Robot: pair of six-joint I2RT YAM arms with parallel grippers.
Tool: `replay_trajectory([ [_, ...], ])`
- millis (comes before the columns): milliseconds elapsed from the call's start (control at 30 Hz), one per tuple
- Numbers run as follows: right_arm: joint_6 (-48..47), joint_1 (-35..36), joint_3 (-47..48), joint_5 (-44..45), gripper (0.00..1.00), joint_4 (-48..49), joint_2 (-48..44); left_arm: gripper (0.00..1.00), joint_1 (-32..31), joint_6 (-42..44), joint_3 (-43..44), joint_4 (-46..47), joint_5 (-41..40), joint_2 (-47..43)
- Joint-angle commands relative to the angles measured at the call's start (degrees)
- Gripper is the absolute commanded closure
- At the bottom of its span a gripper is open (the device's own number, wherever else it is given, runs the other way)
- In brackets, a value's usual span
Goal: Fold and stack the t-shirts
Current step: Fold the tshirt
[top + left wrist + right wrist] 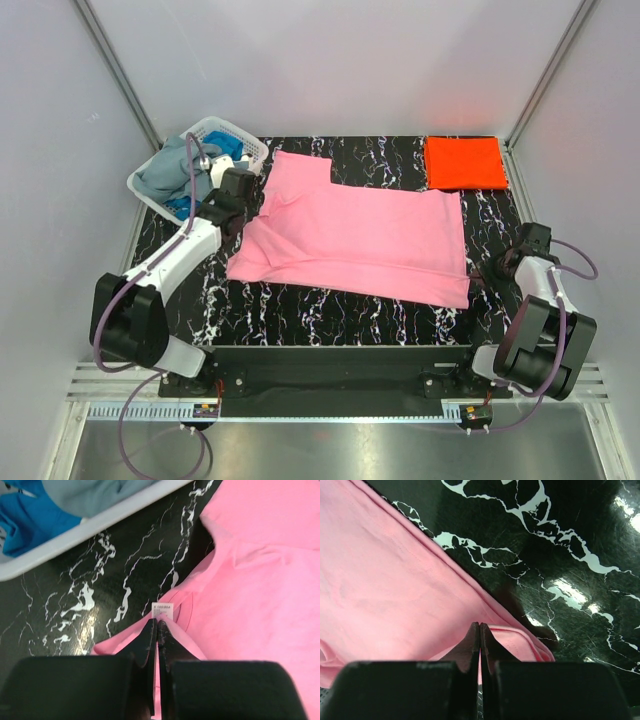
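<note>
The pink t-shirt (370, 235) lay spread on the bench (300, 310). The left end effector (157, 627) was clamped on its neck edge and the right end effector (480, 630) on a hem corner. Lifting both evenly would likely keep the fold straight.

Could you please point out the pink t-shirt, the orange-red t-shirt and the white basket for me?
pink t-shirt (370, 235): top external view, middle of its spread body.
orange-red t-shirt (464, 162): top external view, centre of the folded cloth.
white basket (100, 524): left wrist view, on its plastic rim.
</note>
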Motion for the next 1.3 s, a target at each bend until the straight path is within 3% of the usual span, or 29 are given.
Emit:
replay_trajectory([
  [0, -0.47, -0.1, 2.57, 0.75, 1.0, 2.59, 0.51, 1.0, -0.42, 2.14, 3.7, 2.49, -4.01, 1.24],
  [400, -0.12, -0.1, 2.66, -6.91, 0.99, 9.54, 6.4, 1.0, -0.95, 2.23, 6.16, -0.59, -9.64, 5.72],
  [633, -1.7, -0.1, 4.5, -6.47, 0.91, 9.37, 8.51, 1.0, -1.13, 2.23, 7.92, -1.56, -9.91, 8.1],
  [700, -1.96, -0.1, 6.08, -4.98, 0.74, 8.05, 8.16, 0.87, -1.3, 2.49, 8.36, -1.3, -8.85, 8.01],
  [733, -2.14, -0.1, 6.87, -4.1, 0.67, 5.87, 7.29, 0.67, -1.39, 2.66, 8.88, -1.47, -8.59, 8.01],
  [800, -2.4, -0.1, 9.68, -1.29, 0.54, 0.44, 6.15, 0.53, -1.57, 3.98, 10.2, -1.64, -7.1, 6.79],
  [833, -2.67, -0.1, 10.74, -0.32, 0.51, -1.69, 5.01, 0.46, -1.74, 4.51, 10.81, -2.26, -6.57, 5.82],
  [900, -3.19, -0.01, 12.59, 0.48, 0.48, -6.34, 3.6, 0.43, -2.71, 6.08, 13.18, -5.32, -6.3, 4.68],
  [1000, -1.18, 0.51, 9.97, -2.06, 0.49, -6.99, -0.09, 0.43, -4.99, 6.97, 11.98, -7.18, -5.0, 1.25],
  [1100, 1.9, 4.11, 5.66, -3.04, 0.65, -4.62, -2.91, 0.44, -7.27, 6.98, 5.84, -6.48, 4.31, -2.88],
  [1133, 2.69, 5.34, 4.78, -2.78, 0.78, -4.09, -3.61, 0.44, -7.89, 6.71, 3.81, -5.52, 6.77, -4.8],
  [1200, 4.53, 8.51, 2.14, -1.98, 0.87, -2.51, -3.7, 0.46, -9.47, 5.75, -2.41, -3.51, 12.23, -6.4],
  [1267, 5.76, 8.86, -0.57, -3.03, 0.89, -1.28, -2.65, 0.46, -10.35, 4.34, -5.95, -2.79, 12.42, -7.98],
])
